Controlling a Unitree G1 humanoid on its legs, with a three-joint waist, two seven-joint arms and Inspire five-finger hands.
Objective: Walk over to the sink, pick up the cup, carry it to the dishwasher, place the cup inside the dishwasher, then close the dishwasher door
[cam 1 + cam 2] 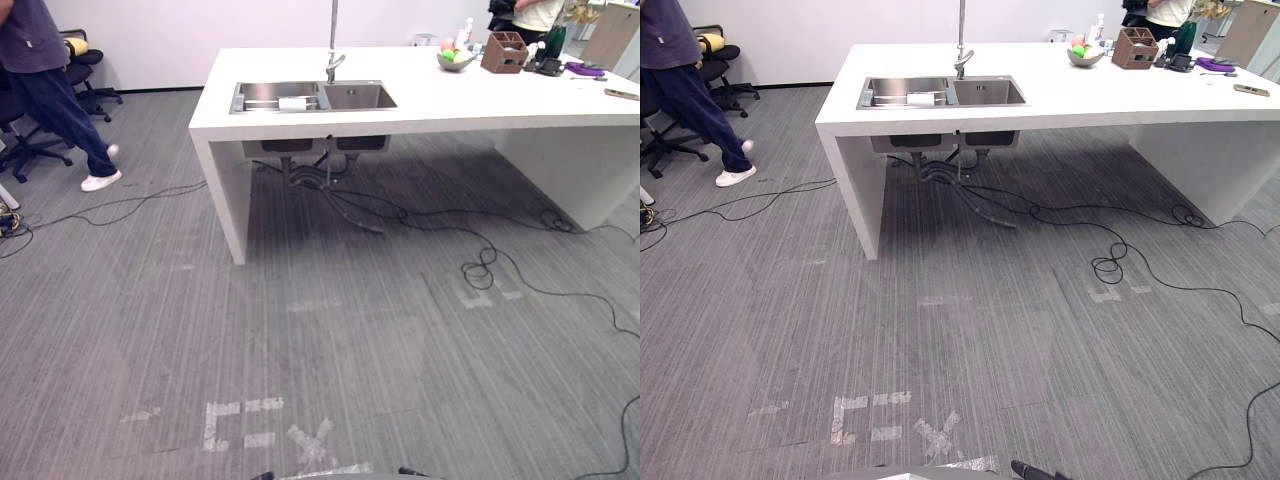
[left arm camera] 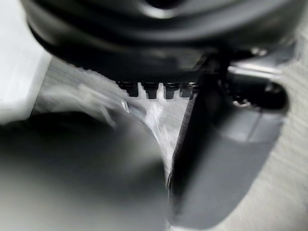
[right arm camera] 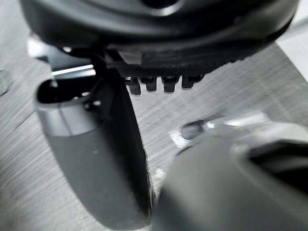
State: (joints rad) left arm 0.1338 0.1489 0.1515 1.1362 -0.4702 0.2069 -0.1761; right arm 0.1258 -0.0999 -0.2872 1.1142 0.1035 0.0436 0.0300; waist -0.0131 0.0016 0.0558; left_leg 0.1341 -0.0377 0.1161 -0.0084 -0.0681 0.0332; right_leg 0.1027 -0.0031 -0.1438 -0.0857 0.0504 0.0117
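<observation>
Two idle limbs, left hand (image 2: pixel 159 29) and right hand (image 3: pixel 159 29), are hanging over carpet (image 1: pixel 330 350), grasping nothing; cup (image 1: pixel 293 103) is sitting in sink (image 1: pixel 236 98).

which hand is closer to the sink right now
Left, marginally, though it's close. The sink lies far ahead, slightly left of centre; the left hand and right hand both hang over the carpet, well short.

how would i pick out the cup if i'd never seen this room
Find the long white counter; a steel sink with two basins is set into its left end. The cup is the small white thing in the left basin, close to the divider and the tap, seemingly on its side. It is the one white thing among the steel.
</observation>
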